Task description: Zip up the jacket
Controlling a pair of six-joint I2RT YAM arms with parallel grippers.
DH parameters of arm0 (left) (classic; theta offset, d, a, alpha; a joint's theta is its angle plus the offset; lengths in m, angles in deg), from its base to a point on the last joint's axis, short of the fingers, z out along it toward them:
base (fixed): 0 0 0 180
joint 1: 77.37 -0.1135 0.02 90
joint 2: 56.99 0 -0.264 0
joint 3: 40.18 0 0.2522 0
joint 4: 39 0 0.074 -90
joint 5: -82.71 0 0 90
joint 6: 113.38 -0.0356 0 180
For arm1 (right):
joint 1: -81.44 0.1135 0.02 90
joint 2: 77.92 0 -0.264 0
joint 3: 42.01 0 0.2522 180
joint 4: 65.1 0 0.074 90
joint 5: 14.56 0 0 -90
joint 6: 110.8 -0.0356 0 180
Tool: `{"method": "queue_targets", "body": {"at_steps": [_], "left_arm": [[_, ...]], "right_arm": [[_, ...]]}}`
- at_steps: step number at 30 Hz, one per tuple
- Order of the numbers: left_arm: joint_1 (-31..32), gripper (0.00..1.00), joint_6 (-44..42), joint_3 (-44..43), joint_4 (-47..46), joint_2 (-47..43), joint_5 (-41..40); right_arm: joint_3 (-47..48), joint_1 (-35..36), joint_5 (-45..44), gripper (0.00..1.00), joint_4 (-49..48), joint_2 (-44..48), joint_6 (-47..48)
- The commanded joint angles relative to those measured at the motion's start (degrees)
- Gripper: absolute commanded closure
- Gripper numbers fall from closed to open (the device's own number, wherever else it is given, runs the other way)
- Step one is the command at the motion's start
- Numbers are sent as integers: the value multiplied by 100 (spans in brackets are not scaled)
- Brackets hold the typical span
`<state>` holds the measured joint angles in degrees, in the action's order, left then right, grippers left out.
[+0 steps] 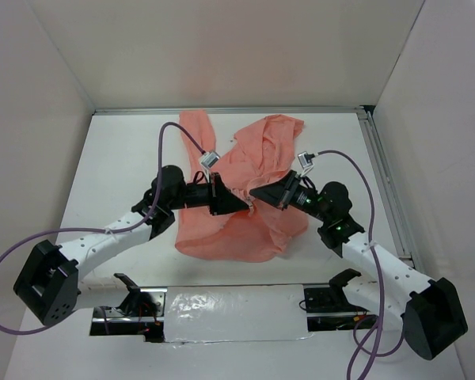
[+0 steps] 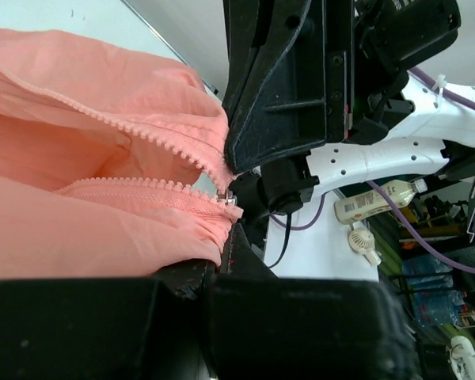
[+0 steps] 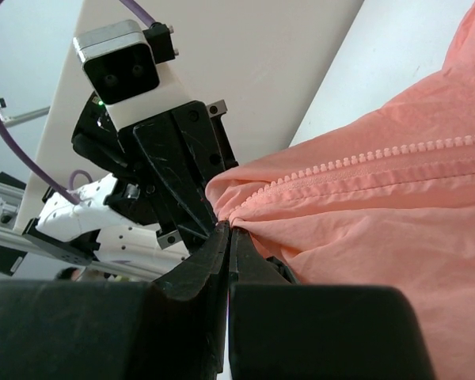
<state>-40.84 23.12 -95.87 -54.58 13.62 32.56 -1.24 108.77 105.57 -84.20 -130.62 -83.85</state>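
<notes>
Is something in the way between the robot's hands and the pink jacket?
Nothing visible is. The left hand and right hand meet nearly tip to tip, both pinching the jacket by its zipper.

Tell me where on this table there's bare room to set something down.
Bare table lies left of the jacket, out to the wall, and right of it, up to the metal rail. A narrower strip runs in front of its hem. The middle is crowded: the left gripper and right gripper meet there, pinching the jacket.
</notes>
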Motion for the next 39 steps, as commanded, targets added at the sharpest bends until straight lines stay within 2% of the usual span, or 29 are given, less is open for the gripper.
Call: {"method": "queue_targets", "body": {"at_steps": [1,4,11,14,18,19,24,26,30,35,39], "left_arm": [[231,100,-256,113,553,-187,471],[231,100,-255,221,857,-354,200],[205,100,-264,-24,1342,-496,-443],[144,100,-141,-183,1641,-373,-497],[91,100,86,-447,1906,-179,-409],[91,100,113,-465,1923,-153,-400],[82,100,333,-632,2292,-65,-610],[73,100,438,-780,2511,-47,-733],[21,100,544,-1080,3152,49,-892],[-59,100,685,-1344,3540,207,-927],[-76,100,764,-1353,3593,155,-892]], "right_arm": [[499,-105,-201,100,-572,-90,3],[613,-184,-78,100,-336,-82,108],[868,-141,-252,99,1551,278,863],[982,-70,-507,89,2431,471,1180],[1131,53,-736,62,3250,604,1549],[1210,114,-789,59,3608,621,1663],[1456,281,-1060,43,4199,525,2032],[1658,499,-1377,42,4700,498,2375],[1966,1159,-2580,40,5569,577,3024],[1896,2047,-3618,39,5905,771,3351],[1835,2811,-4154,40,5704,420,3212]]}}
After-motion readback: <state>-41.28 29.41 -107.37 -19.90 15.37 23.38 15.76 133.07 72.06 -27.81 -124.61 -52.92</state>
